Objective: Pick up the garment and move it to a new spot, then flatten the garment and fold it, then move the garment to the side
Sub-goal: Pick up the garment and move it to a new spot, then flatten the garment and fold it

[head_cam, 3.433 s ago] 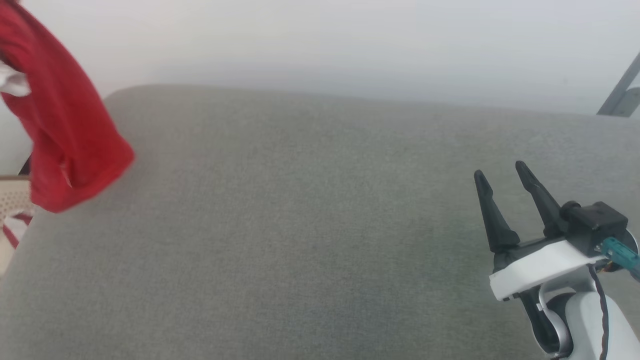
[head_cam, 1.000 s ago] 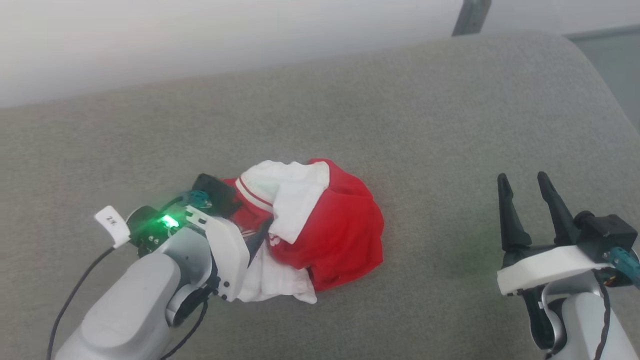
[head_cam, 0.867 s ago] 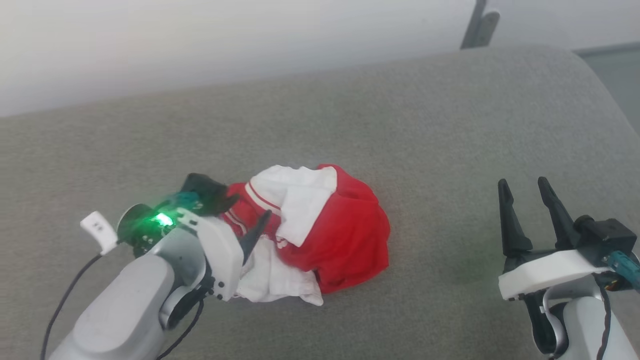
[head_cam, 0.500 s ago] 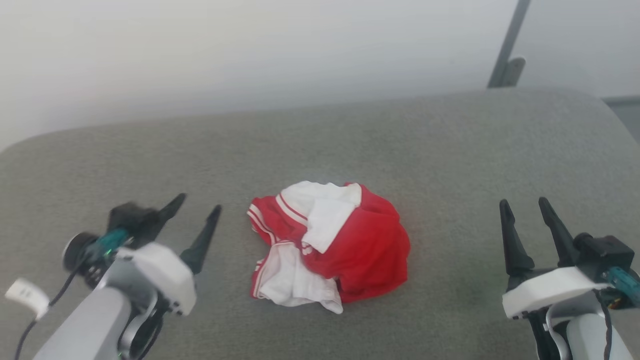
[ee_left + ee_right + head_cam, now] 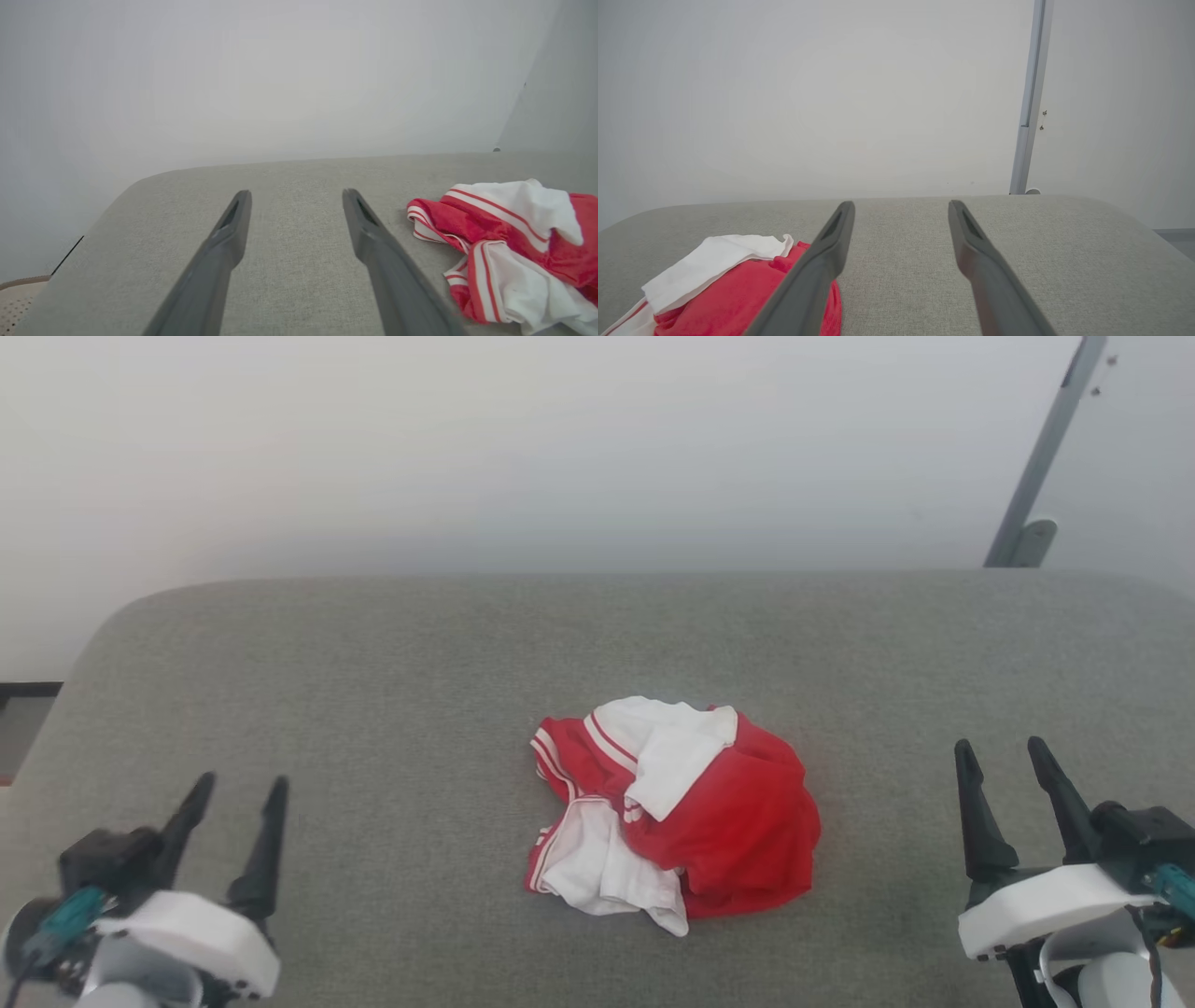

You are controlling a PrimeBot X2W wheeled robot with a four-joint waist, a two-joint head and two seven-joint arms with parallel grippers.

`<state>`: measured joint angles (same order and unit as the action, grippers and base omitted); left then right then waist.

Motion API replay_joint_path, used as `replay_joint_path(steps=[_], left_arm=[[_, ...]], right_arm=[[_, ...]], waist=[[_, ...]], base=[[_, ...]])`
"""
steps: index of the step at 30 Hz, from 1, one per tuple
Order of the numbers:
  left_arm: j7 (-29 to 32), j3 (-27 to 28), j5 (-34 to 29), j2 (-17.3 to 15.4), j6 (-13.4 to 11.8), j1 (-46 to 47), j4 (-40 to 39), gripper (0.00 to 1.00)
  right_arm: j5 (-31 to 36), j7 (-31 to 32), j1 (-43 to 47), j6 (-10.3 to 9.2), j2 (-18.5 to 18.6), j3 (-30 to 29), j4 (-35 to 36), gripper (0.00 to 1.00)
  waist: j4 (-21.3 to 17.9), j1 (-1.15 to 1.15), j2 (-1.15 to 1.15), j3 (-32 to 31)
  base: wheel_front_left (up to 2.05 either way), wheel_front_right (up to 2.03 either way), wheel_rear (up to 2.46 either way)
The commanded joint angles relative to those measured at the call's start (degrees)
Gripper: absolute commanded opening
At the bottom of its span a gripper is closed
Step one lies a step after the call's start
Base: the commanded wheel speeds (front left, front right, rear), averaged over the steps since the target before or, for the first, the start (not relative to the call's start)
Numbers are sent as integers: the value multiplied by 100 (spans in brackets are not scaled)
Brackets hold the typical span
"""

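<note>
The garment (image 5: 677,812) lies in a crumpled heap at about the middle of the grey cushion (image 5: 373,663). It is red, with a white sleeve folded over its top and another white, stripe-trimmed part at the side nearest the cushion's front edge. Nothing touches it.

The left gripper (image 5: 242,783) hangs over the cushion's front left part, fingers pointing toward the cushion's back edge and leaning slightly to the right. Its jaws are spread wide with nothing between them. The right gripper (image 5: 999,746) hangs over the cushion's front right part in a matching pose, with its white wrist housing low at the front edge. Its fingers rise toward the back edge and its jaws are likewise parted and empty.

Both are well apart from the heap at the cushion's middle. A grey post (image 5: 1046,457) stands behind the cushion's back right corner.
</note>
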<state>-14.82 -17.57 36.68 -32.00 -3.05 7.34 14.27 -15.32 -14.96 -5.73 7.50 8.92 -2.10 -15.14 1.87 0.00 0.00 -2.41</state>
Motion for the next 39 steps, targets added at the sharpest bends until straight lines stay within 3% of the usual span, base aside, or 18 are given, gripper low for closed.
replay_joint_path(steps=[1, 9, 17, 28, 39], left_arm=[[-38, 68, 50, -8, 2, -73, -31, 100], [-44, 800, -289, 216, 135, -648, -361, 100], [-45, 1165, -567, 464, 322, -870, -467, 100], [-46, 1295, -778, 690, 500, -917, -499, 100], [-46, 1171, -912, 993, 716, -669, -562, 100]], right_arm=[[13, -31, 82, -2, 3, -8, 17, 100], [48, -31, 183, -2, -31, -31, 79, 100], [17, -32, 209, -2, -3, 29, 84, 100], [-34, 75, 117, -2, 42, 357, 98, 100], [-300, 870, -491, -2, 362, 1315, 1, 100]], waist=[[34, 0, 0, -29], [161, 0, 0, -78], [216, 0, 0, -82], [397, 0, 0, -14], [1095, 0, 0, 339]], base=[[0, 0, 0], [0, 0, 0], [0, 0, 0], [0, 0, 0], [0, 0, 0]])
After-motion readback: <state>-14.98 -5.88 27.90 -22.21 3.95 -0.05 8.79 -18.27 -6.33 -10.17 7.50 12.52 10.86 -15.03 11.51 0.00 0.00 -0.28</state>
